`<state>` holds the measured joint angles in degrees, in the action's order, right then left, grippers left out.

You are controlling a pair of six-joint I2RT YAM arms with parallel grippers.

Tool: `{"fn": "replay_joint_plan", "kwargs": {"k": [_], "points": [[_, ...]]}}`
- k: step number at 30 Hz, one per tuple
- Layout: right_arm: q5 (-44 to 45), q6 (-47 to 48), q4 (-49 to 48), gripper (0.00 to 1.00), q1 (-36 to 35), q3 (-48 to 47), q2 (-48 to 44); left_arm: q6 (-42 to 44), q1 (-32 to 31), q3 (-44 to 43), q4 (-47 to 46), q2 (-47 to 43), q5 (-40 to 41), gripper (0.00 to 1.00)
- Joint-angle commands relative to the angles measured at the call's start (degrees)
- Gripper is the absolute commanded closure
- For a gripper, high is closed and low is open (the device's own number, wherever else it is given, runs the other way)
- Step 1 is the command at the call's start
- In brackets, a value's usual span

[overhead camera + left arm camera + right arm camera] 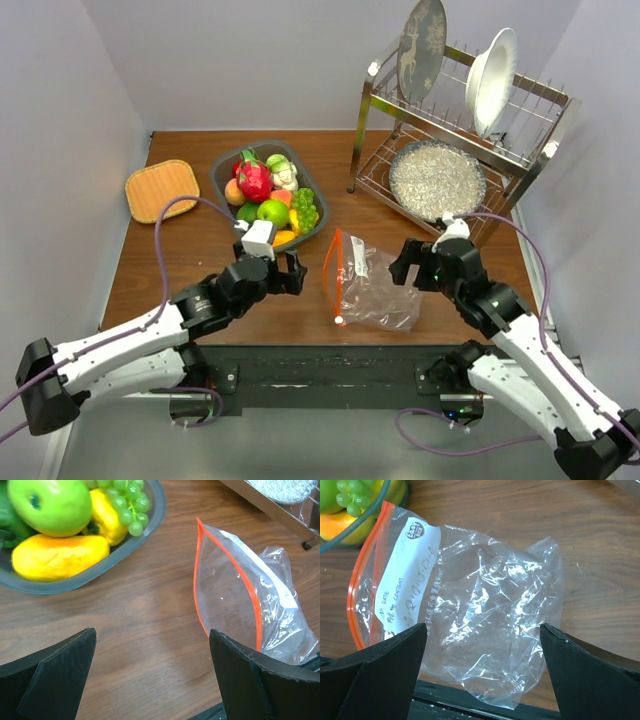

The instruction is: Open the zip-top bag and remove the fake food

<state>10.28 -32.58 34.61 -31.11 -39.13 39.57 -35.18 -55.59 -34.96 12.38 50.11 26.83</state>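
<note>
The zip-top bag point(372, 288) lies crumpled and flat on the wooden table between my two arms. Its orange zip strip point(200, 580) gapes open towards the left, and the white slider point(339, 320) sits at the near end. I see nothing inside the bag point(490, 605). The fake food point(262, 192) is heaped in a grey bowl point(222, 170): a green apple point(50, 505), green grapes point(125, 502) and a yellow-orange piece point(57, 555). My left gripper point(152, 632) stands open over bare wood just left of the bag's mouth. Over the bag's closed end my right gripper point(484, 626) is open and holds nothing.
A metal dish rack point(375, 120) stands at the back right with two upright plates and a round silver dish point(437, 178) on its lower shelf. An orange mat point(160, 190) lies at the back left. The bag's near edge is close to the table's front edge point(470, 700).
</note>
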Motion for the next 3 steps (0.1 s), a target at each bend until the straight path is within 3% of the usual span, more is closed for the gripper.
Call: {"fn": "replay_joint_plan", "kwargs": {"k": [1, 3], "points": [[-0.35, -1.26, 1.07, 0.01, -0.09, 0.55, -1.08, -0.42, -0.04, 0.33, -0.60, -2.55, 4.54, 0.00], [0.43, -1.17, 1.69, 0.01, 0.00, 0.29, -0.99, 1.50, -0.13, 0.16, -1.65, -2.65, 5.42, 0.00]]}}
